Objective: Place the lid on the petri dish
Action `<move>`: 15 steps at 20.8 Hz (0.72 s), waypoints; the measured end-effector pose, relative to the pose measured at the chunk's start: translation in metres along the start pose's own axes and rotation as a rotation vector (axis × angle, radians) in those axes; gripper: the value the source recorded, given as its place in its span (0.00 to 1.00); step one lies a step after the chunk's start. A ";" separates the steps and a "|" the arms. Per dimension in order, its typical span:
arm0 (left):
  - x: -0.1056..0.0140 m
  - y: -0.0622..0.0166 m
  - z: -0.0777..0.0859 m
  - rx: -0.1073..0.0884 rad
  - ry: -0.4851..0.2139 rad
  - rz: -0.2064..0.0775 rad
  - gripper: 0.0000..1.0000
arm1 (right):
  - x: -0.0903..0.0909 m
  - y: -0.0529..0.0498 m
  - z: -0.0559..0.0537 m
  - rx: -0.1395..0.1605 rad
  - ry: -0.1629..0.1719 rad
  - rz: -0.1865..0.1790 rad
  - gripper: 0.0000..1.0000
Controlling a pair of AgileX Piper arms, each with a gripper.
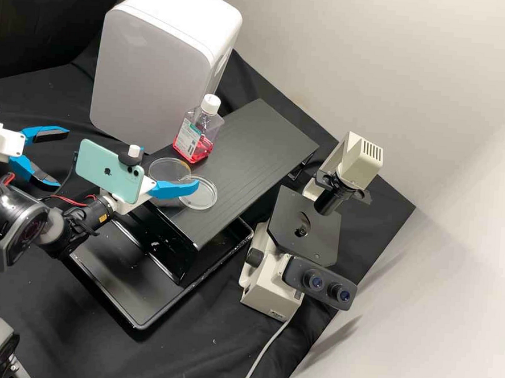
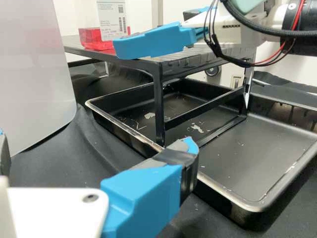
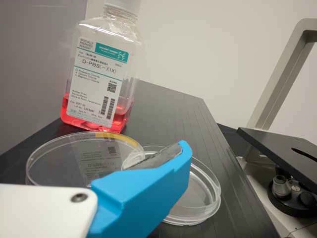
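Note:
Two clear round petri pieces lie side by side on the black raised shelf (image 1: 255, 149). One (image 1: 164, 166) (image 3: 64, 158) has a yellowish mark on its rim; the other (image 1: 203, 196) (image 3: 198, 193) lies nearer the shelf's front edge. I cannot tell which is the lid. My right gripper (image 1: 170, 175) (image 3: 91, 153) is open just above them, one blue finger (image 3: 143, 193) over the gap between the two pieces. My left gripper (image 1: 43, 154) (image 2: 94, 148) stands open and empty low at the far left, beside the tray.
A bottle of pink liquid (image 1: 198, 131) (image 3: 101, 74) stands on the shelf behind the dishes. A large white box (image 1: 157, 63) is at the back left. A black tray (image 1: 137, 296) (image 2: 257, 163) lies under the shelf, and a microscope (image 1: 306, 238) stands to the right.

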 end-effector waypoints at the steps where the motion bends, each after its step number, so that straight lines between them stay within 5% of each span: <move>1: 0.000 0.0000 0.000 0.000 0.000 0.000 1.00 | 0.000 0.000 0.000 0.001 -0.002 0.001 1.00; 15: 0.000 0.0000 0.000 0.000 0.000 0.000 1.00 | 0.009 0.005 0.010 0.029 -0.044 0.025 1.00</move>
